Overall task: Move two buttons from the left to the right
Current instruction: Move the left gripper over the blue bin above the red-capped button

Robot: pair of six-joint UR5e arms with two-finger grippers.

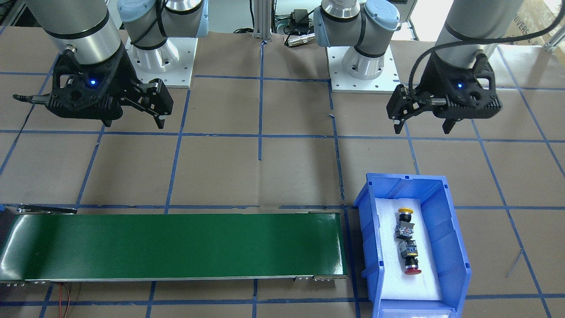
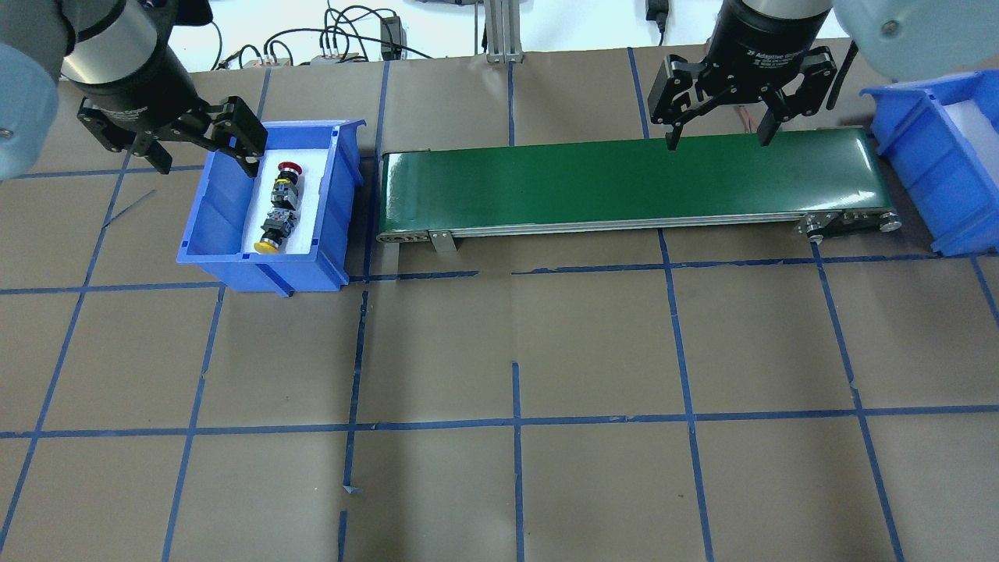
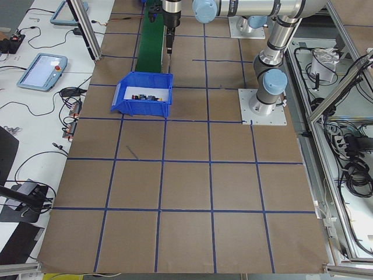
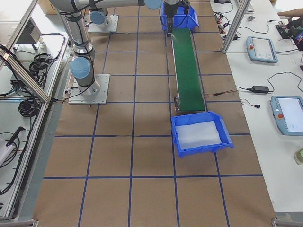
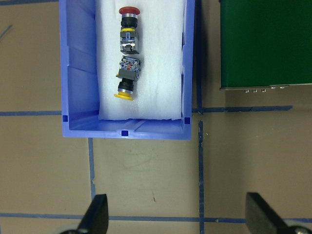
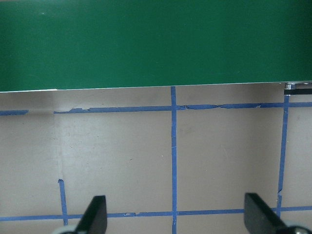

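Nearest the front camera, the red mushroom-capped push-button switch (image 1: pixel 412 265) and the yellow-capped push-button switch (image 1: pixel 405 218) lie on their sides, end to end, contact blocks facing each other and caps pointing apart (whether the blocks actually touch, I cannot tell). Both rest on the white foam liner (image 1: pixel 388 251) of the blue plastic bin (image 1: pixel 441 221) at the robot's left end of the long green conveyor belt (image 1: pixel 176 245). So, as I read it, nothing has been transported: neither button is on the belt, and the second blue plastic bin (image 4: pixel 201 135) at the far right end shows only its white liner. Both pick-ups, both belt trips and both drop-offs remain.

From my station the left gripper (image 1: pixel 423 126) hangs above the brown paper-covered table (image 1: pixel 220 168) on the robot's side of the bin, fingers spread wide, holding and touching nothing. The right gripper (image 2: pixel 718 134) hovers near the belt's middle, just on the robot's side of it, equally spread and holding nothing.
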